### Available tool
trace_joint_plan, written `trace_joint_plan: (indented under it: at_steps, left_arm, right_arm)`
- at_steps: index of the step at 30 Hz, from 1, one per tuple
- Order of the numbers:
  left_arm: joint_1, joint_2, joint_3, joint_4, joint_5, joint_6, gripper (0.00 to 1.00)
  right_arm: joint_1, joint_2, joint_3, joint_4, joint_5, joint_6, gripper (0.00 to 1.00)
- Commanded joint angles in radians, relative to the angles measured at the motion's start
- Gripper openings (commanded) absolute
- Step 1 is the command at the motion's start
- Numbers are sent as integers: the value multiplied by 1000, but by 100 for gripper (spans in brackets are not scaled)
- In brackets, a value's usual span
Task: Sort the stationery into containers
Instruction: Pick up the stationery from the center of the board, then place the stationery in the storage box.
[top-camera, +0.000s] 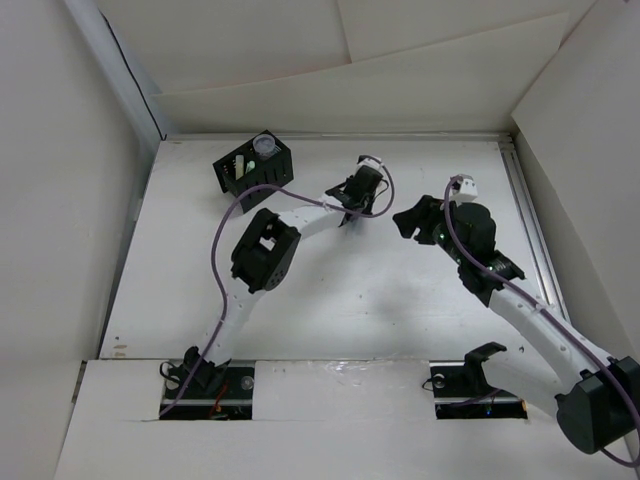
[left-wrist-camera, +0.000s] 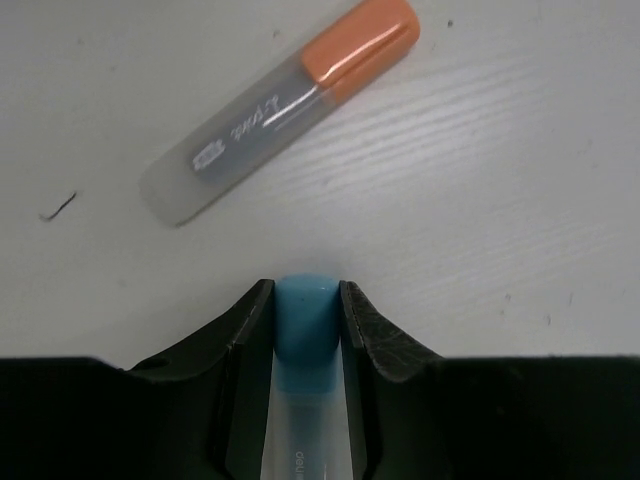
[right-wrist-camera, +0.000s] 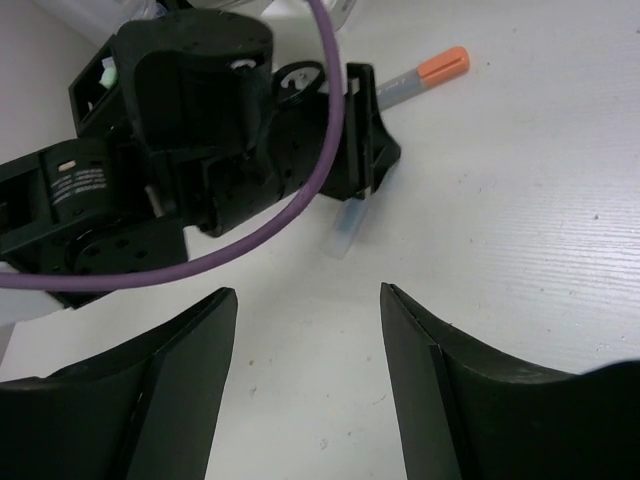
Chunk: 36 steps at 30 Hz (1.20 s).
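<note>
My left gripper (left-wrist-camera: 305, 295) is shut on a light blue stick (left-wrist-camera: 305, 325), blue cap forward, close over the white table. A grey stick with an orange tip (left-wrist-camera: 280, 110) lies on the table just beyond it. In the right wrist view the left gripper (right-wrist-camera: 365, 140) holds that blue stick (right-wrist-camera: 348, 222) with its clear end slanting down to the table, and the orange-tipped stick (right-wrist-camera: 425, 75) lies behind. My right gripper (right-wrist-camera: 308, 300) is open and empty, facing the left one. The black organiser (top-camera: 252, 168) stands at the back left holding a pale roll (top-camera: 264, 146) and a green stick (top-camera: 240, 163).
White cardboard walls close in the table on the left, back and right. A raised rail (top-camera: 525, 220) runs along the right edge. The left arm's purple cable (right-wrist-camera: 250, 245) loops in front of the right gripper. The two grippers (top-camera: 343, 208) (top-camera: 410, 222) are close together at mid-table.
</note>
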Motion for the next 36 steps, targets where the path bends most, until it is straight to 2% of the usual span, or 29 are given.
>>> trace_joint_plan:
  at_steps: [1,7,13,16,22,28,36]
  left_arm:
    - [1,-222,-136,67,24,-33,11]
    - [79,-462,-250,116,67,-83,11]
    - [232,-576,-269,132,-74,-131,11]
    - [343,-608,-279,173,-89,-174,12]
    - [516,-557,-232,173,-160,-189,12]
    - [526,-482,-195,204,-331,-56,14]
    - [535,-335,-54,194,-438,56,15]
  right_arm:
    - [-5,-33,-6,46,2,5,65]
    - [-5,-33,-6,46,-7,5,65]
    - [-5,-33,-6,55,-27,5,65]
    - [-5,-24,-6,55,-27,5,65]
    - [-5,-24,-6,55,-47,5,65]
    - [-5,-24,-6,55,-67,5,65]
    - [-5,-24,-6,55,-67,5,65]
